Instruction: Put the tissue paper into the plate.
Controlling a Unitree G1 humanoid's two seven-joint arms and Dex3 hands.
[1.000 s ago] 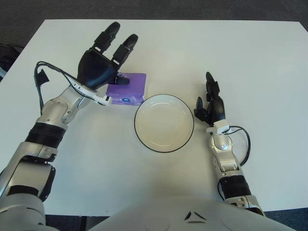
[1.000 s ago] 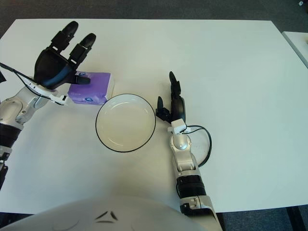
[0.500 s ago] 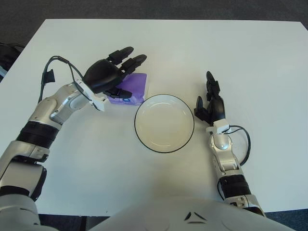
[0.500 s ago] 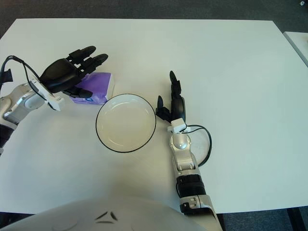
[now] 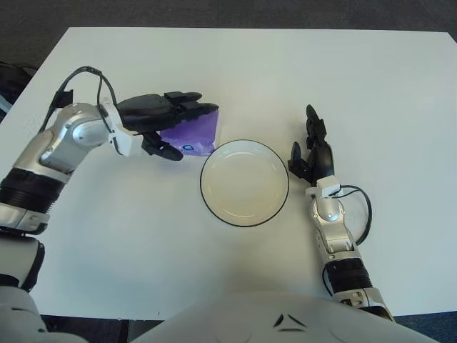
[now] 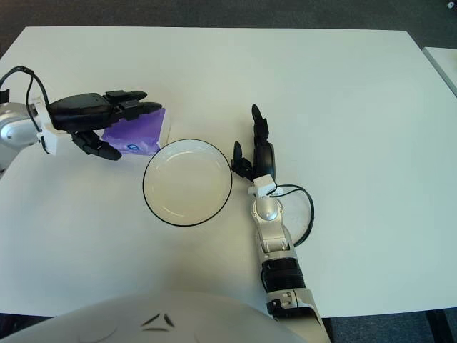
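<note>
Now my left hand (image 5: 153,114) is over the purple tissue pack (image 5: 191,133), fingers spread, not grasping yet; pack lies beside the plate (image 5: 245,183); right hand (image 5: 313,153) idle w/ relaxed fingers.

table (image 5: 235,64): white, evenly lit | floor (image 5: 214,13): dark grey carpet beyond far edge

You get bright, even overhead light across the white surface (image 5: 214,271), which reads almost washed out, with only faint, soft shadows under the left robot hand (image 5: 161,121) at the upper left. The plate (image 5: 245,183) shows no hard glare. Both views are sharp, with the dark floor along the top edge dim.
</note>
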